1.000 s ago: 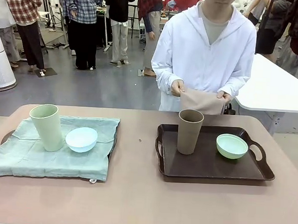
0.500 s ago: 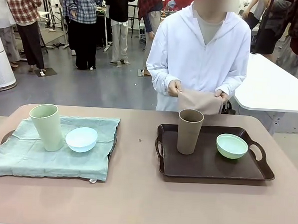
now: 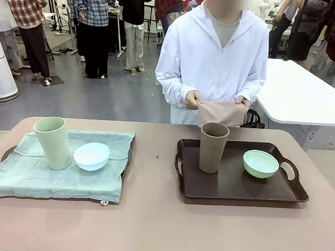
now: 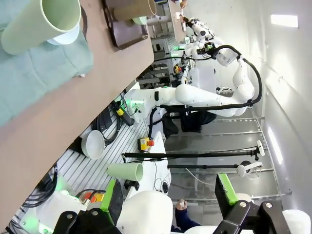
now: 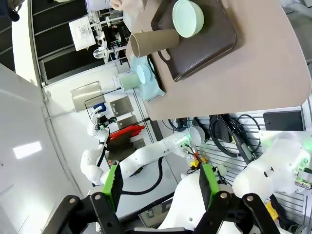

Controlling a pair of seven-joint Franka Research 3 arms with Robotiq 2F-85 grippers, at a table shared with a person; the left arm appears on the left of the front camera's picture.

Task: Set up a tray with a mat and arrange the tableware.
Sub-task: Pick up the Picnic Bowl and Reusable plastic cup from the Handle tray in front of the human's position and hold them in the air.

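On the left, a green mat covers its tray, and the pale green cup and light blue bowl sit on it just beside each other; that side looks finished. The brown tray on the right is bare, with the brown cup toward its far left and the mint green bowl apart to its right. Both cups stand upright, long axis vertical, mouths up; both bowls face up. At the far edge a person pinches a hanging beige cloth by its upper corners, probably the missing mat. Both arms hang back off the surface, left jaws and right jaws apart and empty, likely leaving the person room.
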